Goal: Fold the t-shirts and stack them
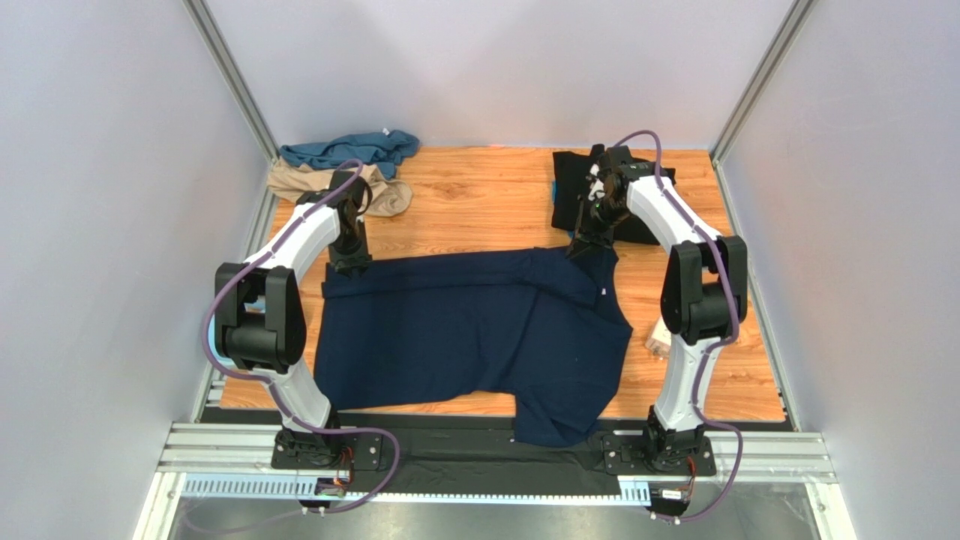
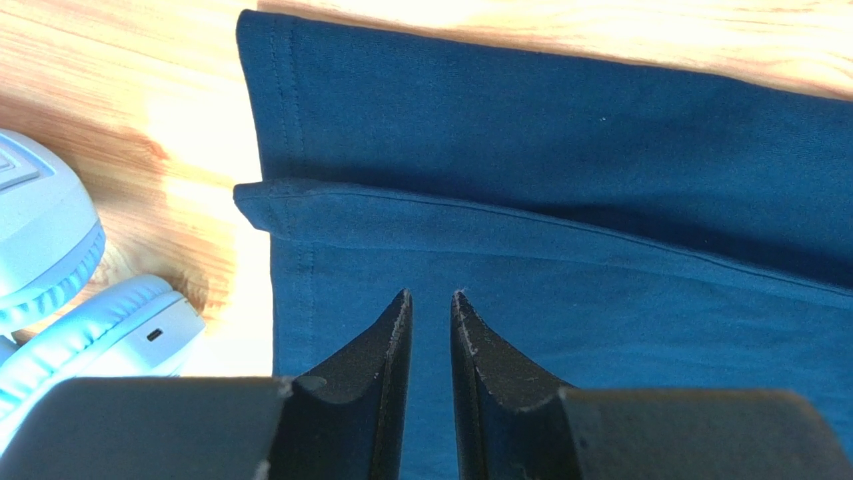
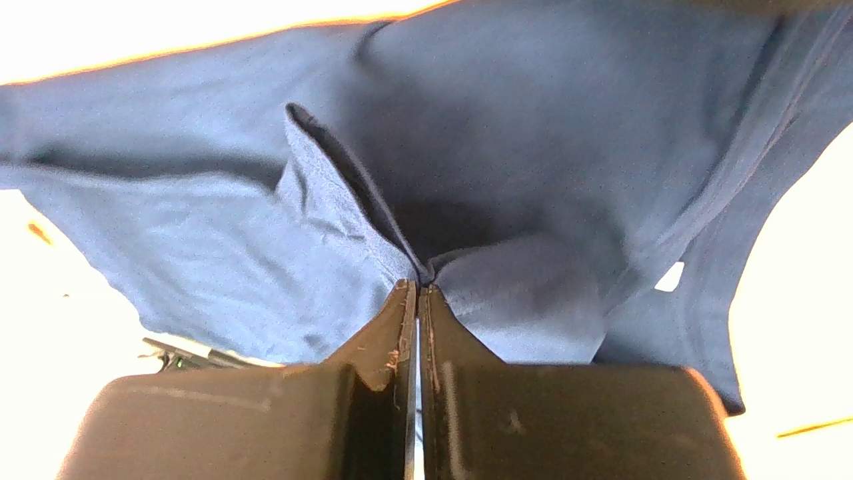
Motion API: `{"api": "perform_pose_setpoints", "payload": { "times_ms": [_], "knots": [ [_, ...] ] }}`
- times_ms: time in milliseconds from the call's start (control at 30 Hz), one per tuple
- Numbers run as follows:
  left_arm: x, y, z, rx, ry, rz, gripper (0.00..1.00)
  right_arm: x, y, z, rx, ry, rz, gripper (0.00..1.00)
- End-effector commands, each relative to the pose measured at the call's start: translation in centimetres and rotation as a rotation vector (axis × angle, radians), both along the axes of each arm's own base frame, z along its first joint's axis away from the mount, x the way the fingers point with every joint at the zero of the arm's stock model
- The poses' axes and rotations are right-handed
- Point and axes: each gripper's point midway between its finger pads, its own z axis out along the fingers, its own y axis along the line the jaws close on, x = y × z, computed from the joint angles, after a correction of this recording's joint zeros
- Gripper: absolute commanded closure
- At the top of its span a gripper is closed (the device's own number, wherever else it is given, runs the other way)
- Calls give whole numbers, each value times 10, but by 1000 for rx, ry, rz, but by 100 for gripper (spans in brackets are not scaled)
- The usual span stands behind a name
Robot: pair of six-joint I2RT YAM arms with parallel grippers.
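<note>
Barely begun. Spread partly folded across the middle of the table [image 1: 485, 203]: navy t-shirt [image 1: 473, 338]. Pinched tight in the right gripper [image 3: 417, 288]: its far right edge. Poised over its far left hem, narrowly parted, holding nothing: left gripper [image 2: 431, 298]. Apparently folded, far right: black t-shirt [image 1: 572, 186]. Crumpled far left, awaiting folding: teal t-shirt [image 1: 349, 149], tan t-shirt [image 1: 302, 180].

I see the black shirt [image 1: 572, 174] only in part: the right arm [image 1: 659, 208] covers its middle. The teal shirt [image 1: 349, 149] and the left arm [image 1: 304, 236] overlap the tan shirt [image 1: 299, 178]. The pale object [image 1: 657, 334] behind the right arm is too small to identify.
</note>
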Motion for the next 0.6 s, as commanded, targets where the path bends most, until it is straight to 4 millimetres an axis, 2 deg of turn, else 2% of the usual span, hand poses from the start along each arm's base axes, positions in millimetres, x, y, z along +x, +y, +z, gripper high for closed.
{"api": "perform_pose_setpoints", "payload": {
  "times_ms": [0,33,67,167,300,500,567],
  "knots": [
    [11,-3,16,-6,-63,3,73,-29,19,31,44,-29,53,100],
    [15,1,20,17,-74,6,73,-37,23,38,51,-34,67,100],
    [15,2,22,24,-74,5,73,-50,25,31,47,-2,77,100],
    [22,2,30,25,-90,2,73,-75,35,30,44,22,122,100],
    [29,-3,39,-2,-111,7,73,-119,42,7,17,171,185,100],
    [28,-6,35,-20,-102,5,73,-155,43,-15,-46,273,248,100],
    [26,-7,33,-21,-97,1,73,-164,42,-20,-60,302,246,95]
  ]
}}
